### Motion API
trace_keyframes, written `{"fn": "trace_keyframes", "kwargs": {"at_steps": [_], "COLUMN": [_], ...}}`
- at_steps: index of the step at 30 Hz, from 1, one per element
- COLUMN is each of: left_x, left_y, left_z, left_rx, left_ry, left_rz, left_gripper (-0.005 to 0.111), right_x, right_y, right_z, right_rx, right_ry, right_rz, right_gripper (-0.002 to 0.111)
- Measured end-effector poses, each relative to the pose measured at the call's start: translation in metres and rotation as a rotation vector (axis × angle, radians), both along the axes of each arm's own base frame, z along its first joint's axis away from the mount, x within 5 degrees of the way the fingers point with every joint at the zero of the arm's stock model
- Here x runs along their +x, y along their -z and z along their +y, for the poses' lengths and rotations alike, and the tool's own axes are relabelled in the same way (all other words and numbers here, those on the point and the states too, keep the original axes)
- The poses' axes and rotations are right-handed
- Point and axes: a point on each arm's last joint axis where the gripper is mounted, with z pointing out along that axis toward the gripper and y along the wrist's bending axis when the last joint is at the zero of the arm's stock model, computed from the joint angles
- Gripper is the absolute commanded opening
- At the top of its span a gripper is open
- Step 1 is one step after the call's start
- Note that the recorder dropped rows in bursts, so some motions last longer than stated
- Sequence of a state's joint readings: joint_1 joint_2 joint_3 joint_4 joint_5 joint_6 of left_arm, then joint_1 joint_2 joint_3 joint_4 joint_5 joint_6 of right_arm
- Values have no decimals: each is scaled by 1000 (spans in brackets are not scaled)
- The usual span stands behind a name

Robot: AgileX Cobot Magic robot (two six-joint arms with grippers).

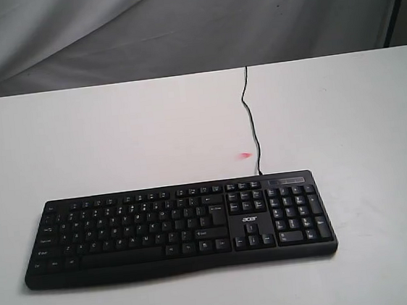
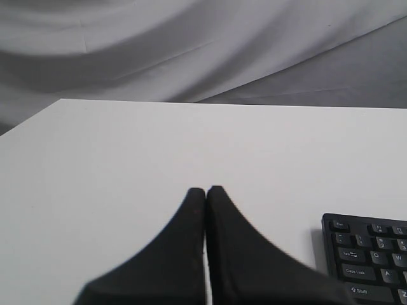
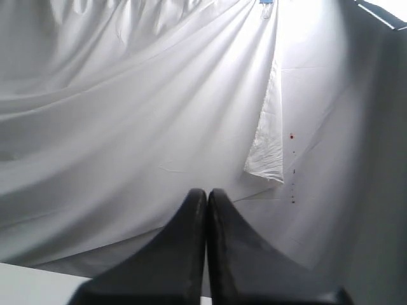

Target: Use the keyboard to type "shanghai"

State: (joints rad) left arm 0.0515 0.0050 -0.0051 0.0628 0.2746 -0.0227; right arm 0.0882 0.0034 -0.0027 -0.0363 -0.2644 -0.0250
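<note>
Left claw (image 2: 205, 190), clenched empty, hovers at 9 o'clock of the keyboard (image 1: 254, 218); right claw (image 3: 206, 192) is clenched too. Being blunt, either could press two crowded keys (image 1: 123, 223).

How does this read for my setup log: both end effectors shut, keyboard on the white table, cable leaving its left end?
Not quite. The exterior view shows the cable leaving the keyboard at its back edge near the number pad, toward the right end. The rest holds: left end effector and right end effector shut, keyboard on the white table.
</note>
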Motion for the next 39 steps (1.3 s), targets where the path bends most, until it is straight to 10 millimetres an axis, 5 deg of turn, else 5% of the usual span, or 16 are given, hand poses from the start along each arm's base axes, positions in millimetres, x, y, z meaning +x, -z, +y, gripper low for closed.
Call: {"fn": "trace_keyframes", "kwargs": {"at_steps": [11,25,32,39], "left_x": [0,0,0,0], "left_y": [0,0,0,0], "left_z": [0,0,0,0], "left_rx": [0,0,0,0], "left_ry": [0,0,0,0], "left_rz": [0,0,0,0], "left_gripper": [1,1,1,1], "right_x": [-2,-12,-20,1], "right_y": [-6,-24,-69,-120], "right_z": [0,0,-1,1], "right_rx": [13,282,324,337], "right_ry": [-5,-146,-164,-164], "right_rz": [-66,-236,-233,-178], "right_gripper": [0,0,0,0]}}
